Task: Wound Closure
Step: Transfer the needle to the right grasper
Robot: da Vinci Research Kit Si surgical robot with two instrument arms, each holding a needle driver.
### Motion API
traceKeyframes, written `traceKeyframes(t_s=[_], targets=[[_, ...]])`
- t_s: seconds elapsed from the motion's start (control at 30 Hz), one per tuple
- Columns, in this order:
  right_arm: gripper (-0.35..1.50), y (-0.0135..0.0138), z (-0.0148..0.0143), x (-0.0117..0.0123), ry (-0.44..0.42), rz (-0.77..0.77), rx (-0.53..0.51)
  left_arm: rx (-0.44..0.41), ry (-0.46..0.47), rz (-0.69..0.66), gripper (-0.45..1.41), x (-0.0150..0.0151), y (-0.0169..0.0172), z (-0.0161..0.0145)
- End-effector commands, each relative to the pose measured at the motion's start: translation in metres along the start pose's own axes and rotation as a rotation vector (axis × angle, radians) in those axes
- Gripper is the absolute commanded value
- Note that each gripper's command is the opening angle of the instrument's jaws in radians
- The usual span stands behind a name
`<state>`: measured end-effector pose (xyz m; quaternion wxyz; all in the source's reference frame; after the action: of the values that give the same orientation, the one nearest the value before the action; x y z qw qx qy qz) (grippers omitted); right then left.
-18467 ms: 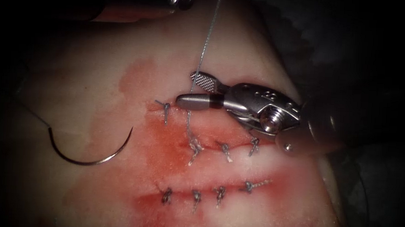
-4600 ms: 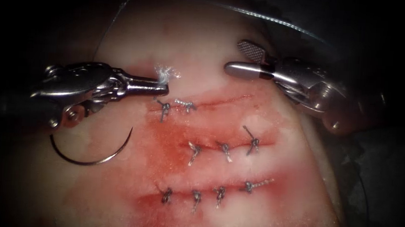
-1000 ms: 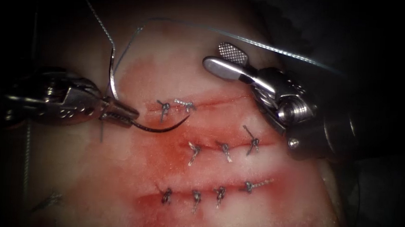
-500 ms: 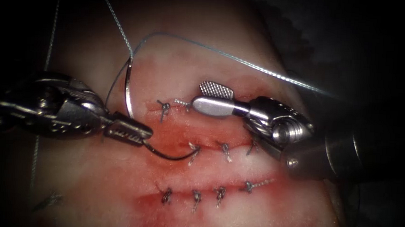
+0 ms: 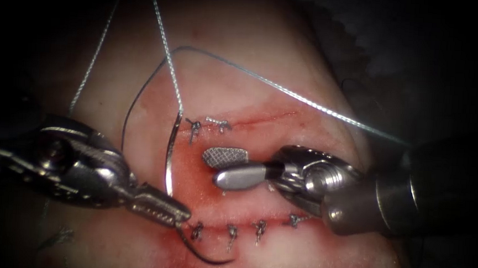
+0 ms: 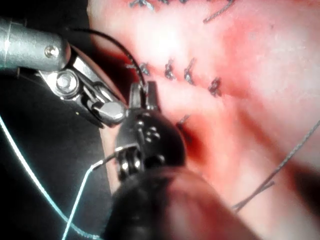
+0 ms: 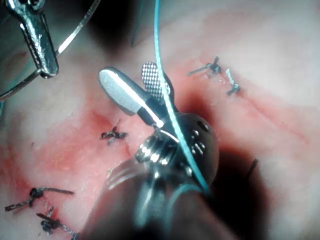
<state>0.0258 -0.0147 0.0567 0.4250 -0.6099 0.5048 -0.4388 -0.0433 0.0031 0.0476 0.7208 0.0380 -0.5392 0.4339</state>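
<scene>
Your left hand (image 5: 181, 218) comes in low from the left with its jaws clenched on the needle (image 5: 204, 253); the jaws cover the grasped stretch, so you cannot tell exactly where along the curve it is gripped. Below the jaws a dark arc curves down and right to a tip that lies over the tissue (image 5: 265, 63) beneath the lowest row of knots (image 5: 232, 231); whether that tip touches the surface is hard to make out. Above the jaws a pale length rises to meet the thread (image 5: 286, 91). In the left wrist view the left hand (image 6: 142, 95) shows the needle (image 6: 115, 42) as a thin dark curve leaving its tip.

Your right hand (image 5: 223, 166) enters from the right, its shaft nearly level, its jaws parted and grasping nothing, held over the red fluid (image 5: 192, 170) just below the uppermost cut (image 5: 262, 117). In the right wrist view the right hand (image 7: 135, 85) has the thread (image 7: 165, 95) running across it, not between the jaws.

Compared with half a second ago, the left hand has travelled down and right, carrying the needle from the middle row of knots to the lowest row; the right hand has dropped lower. The thread leaves the field at top left and at the right.
</scene>
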Motion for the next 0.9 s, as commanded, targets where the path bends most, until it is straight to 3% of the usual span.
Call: traceKeyframes(t_s=[0.03,0.37,0.57,0.7,0.8,0.9], targets=[[0.93,-0.0008,0.0011,0.0005,-0.013,-0.004,-0.013,-0.003,-0.004,0.011,-0.45,0.0007,0.0005,0.0006],[0.93,-0.0016,0.0027,0.0003,-0.046,-0.022,-0.048,0.008,-0.047,0.062,-0.45,0.0012,0.0001,0.0021],[0.76,-0.0012,0.0030,0.0003,-0.054,-0.026,-0.076,0.012,-0.050,0.078,-0.45,0.0014,0.0000,0.0022],[0.74,-0.0010,0.0032,0.0003,-0.047,-0.038,-0.094,0.013,-0.050,0.082,-0.45,0.0015,0.0000,0.0023],[0.61,-0.0010,0.0035,0.0004,-0.045,-0.038,-0.099,0.006,-0.050,0.085,-0.45,0.0016,0.0000,0.0023],[0.61,-0.0005,0.0030,0.0006,-0.024,-0.028,-0.123,0.008,-0.052,0.094,-0.45,0.0017,-0.0001,0.0019]])
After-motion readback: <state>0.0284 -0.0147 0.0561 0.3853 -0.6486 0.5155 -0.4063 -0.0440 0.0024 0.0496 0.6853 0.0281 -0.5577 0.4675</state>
